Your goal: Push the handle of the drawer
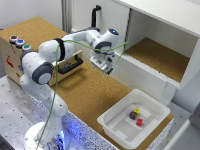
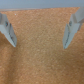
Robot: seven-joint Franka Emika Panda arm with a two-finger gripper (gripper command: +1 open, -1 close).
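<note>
The handle, a short black bar on two end posts, sits on the drawer, whose light-tan wooden front stands out from its box at the exterior view's left. We judge the push not yet begun: the gripper hovers apart from the handle, toward the exterior view's right, over grainy cork flooring. Its jaws stand wide, holding nothing. Coloured round buttons cap the box.
</note>
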